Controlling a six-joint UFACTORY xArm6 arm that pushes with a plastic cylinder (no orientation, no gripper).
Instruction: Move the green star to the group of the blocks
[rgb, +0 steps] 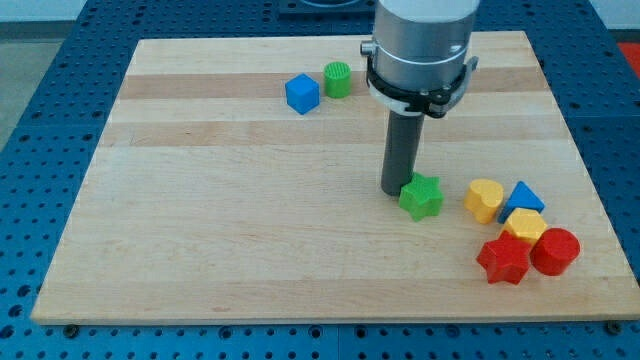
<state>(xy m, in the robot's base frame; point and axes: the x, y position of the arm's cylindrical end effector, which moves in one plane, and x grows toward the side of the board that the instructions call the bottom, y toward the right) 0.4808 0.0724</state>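
Observation:
The green star (422, 196) lies on the wooden board (250, 240), right of the middle. My tip (396, 189) stands right against the star's left side, touching or nearly touching it. To the star's right sits a group of blocks: a yellow heart (485, 199), a blue triangle (523, 197), a yellow hexagon (525, 226), a red star (503, 260) and a red cylinder (555, 251). A small gap separates the green star from the yellow heart.
A blue cube (302, 94) and a green cylinder (338, 79) sit side by side near the view's top, left of the arm's grey body (420, 45). The board's right edge runs just beyond the red cylinder.

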